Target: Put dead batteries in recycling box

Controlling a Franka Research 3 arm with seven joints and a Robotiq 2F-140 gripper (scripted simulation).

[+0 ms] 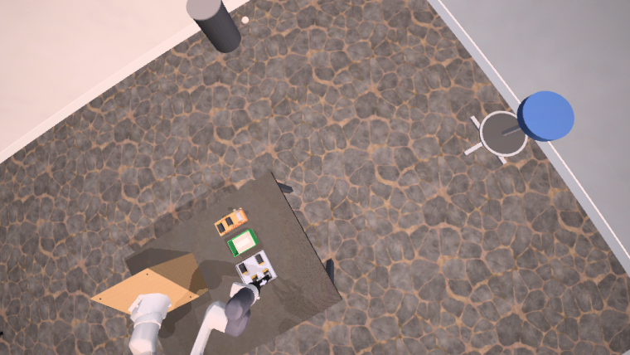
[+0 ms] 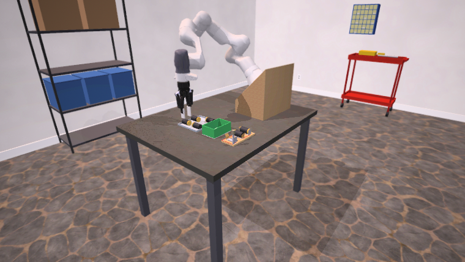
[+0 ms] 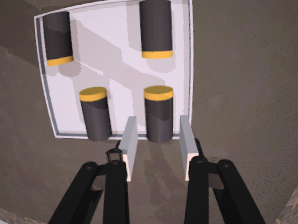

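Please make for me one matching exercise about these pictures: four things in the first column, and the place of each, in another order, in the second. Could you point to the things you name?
1. green box [image 1: 230, 247] [image 2: 213, 129]
2. orange board [image 1: 225, 227] [image 2: 232, 144]
3. pincer [image 1: 264, 280] [image 2: 186, 114] [image 3: 158, 127]
4. blue bins [image 2: 68, 92]

A. above the edge of the white tray [image 1: 248, 279] [image 2: 191, 128] [image 3: 112, 67]
B. on the shelf rack [image 2: 69, 142]
C. between the white tray and the board with two batteries
D. beside the green box, carrying two batteries

Right pairs: 1-C, 2-D, 3-A, 4-B
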